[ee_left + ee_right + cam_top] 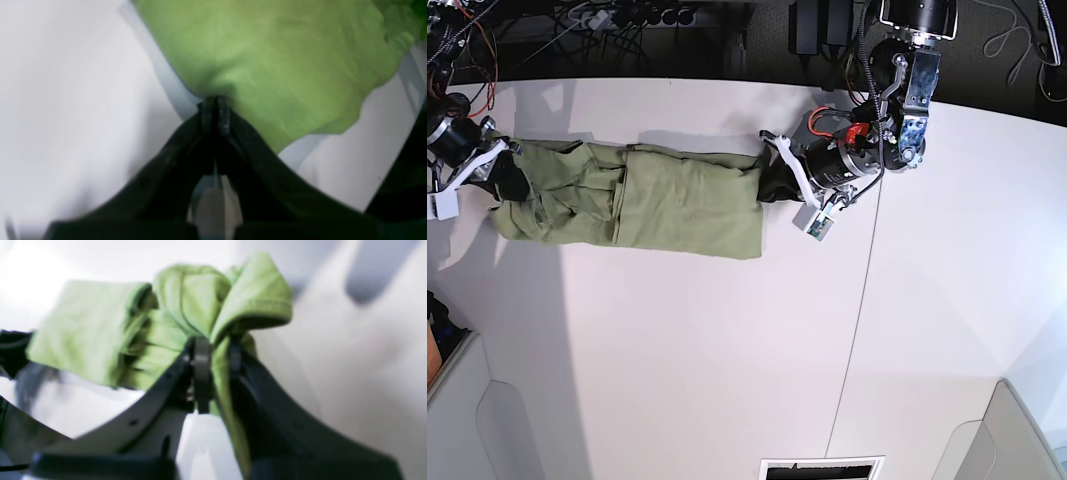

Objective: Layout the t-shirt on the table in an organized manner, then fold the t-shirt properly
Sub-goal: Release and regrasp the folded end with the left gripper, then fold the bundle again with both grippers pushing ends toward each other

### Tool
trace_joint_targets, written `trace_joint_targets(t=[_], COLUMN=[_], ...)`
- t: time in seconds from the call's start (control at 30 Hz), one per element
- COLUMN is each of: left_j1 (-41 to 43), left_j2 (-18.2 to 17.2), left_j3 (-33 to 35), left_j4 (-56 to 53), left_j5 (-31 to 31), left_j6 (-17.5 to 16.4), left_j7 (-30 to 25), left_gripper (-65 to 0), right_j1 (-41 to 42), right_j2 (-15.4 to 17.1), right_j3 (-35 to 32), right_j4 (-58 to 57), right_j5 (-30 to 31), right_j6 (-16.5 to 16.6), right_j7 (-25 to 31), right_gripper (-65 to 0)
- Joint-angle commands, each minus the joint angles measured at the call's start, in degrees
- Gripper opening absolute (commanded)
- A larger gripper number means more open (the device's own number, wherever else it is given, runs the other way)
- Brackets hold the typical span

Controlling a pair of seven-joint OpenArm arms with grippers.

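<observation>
The olive-green t-shirt (677, 205) lies as a long folded band across the far left part of the white table (727, 350), held between both grippers. My left gripper (765, 180) is at the band's right end, shut on the cloth edge (283, 60), and its fingertips (216, 106) pinch the fabric. At the band's left end, my right gripper (507, 175) is shut on a bunched fold of the t-shirt (93, 323), with cloth squeezed between its jaws (217, 355). The shirt looks wrinkled and layered near the right gripper.
Cables and power strips (627, 15) run along the dark strip behind the table's far edge. A thin dark seam (857, 330) crosses the tabletop right of centre. A slotted opening (822, 468) sits at the front edge, with grey panels (457, 400) at the front corners.
</observation>
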Motion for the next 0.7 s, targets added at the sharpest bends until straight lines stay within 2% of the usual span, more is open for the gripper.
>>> trace_joint_targets(t=[0.0, 0.2, 0.33, 0.57, 0.67], left_j1=[-0.17, -0.13, -0.13, 0.81, 0.81], left_j2=[0.17, 0.48, 1.18, 2.4, 2.34], left_j3=[1.53, 8.44, 9.86, 9.84, 9.84], left_j4=[0.33, 0.33, 0.33, 0.33, 0.33], left_j5=[0.46, 0.59, 0.57, 0.5, 0.52], left_j6=[0.02, 1.99, 1.99, 1.95, 1.95], left_j7=[1.2, 1.22, 1.22, 1.25, 1.27], left_gripper=[-65.0, -65.0, -65.0, -65.0, -65.0], right_j1=[0.48, 0.5, 0.66, 2.05, 2.67], right_j2=[-0.04, -5.75, -7.58, -8.07, -8.09], right_j3=[0.24, -1.75, -6.99, -19.19, -23.82], right_j4=[2.34, 9.14, 9.33, 9.31, 9.14], right_j5=[1.53, 1.38, -0.81, -6.1, -10.45], right_j6=[0.24, 0.24, 0.24, 0.24, 0.22], right_j7=[0.98, 1.79, 3.65, 6.64, 7.23], right_gripper=[-65.0, -65.0, -65.0, -65.0, -65.0])
